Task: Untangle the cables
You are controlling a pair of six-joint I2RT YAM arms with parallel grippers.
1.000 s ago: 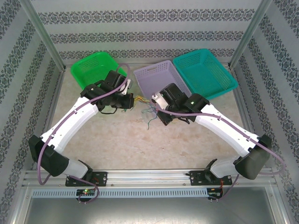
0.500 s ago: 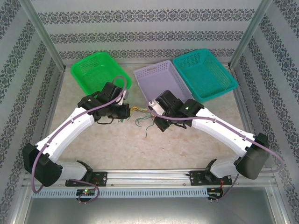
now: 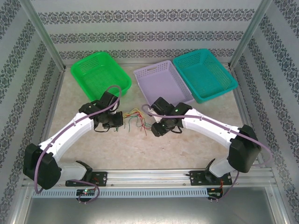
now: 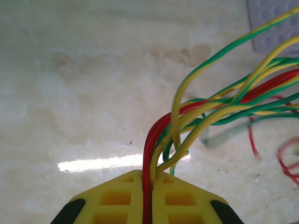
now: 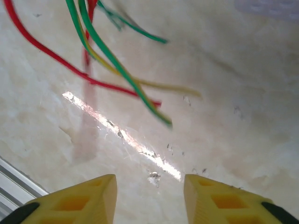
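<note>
The cables are a tangle of thin red, green and yellow wires on the marble table between the two arms. My left gripper sits at the bundle's left end. In the left wrist view its yellow jaws are shut on red and yellow cables, which fan out up and to the right. My right gripper is at the bundle's right side. In the right wrist view it stands open over bare table, with loose cable ends lying ahead of it, none between the fingers.
Three baskets stand along the back of the table: a green basket at the left, a purple basket in the middle and a teal basket at the right. The purple basket's corner lies beyond the cables. Metal frame rails border the table.
Both grippers have moved toward the near edge, away from the baskets, bringing the cables along. The right gripper has opened and let go of the cable ends; the left stays shut.
</note>
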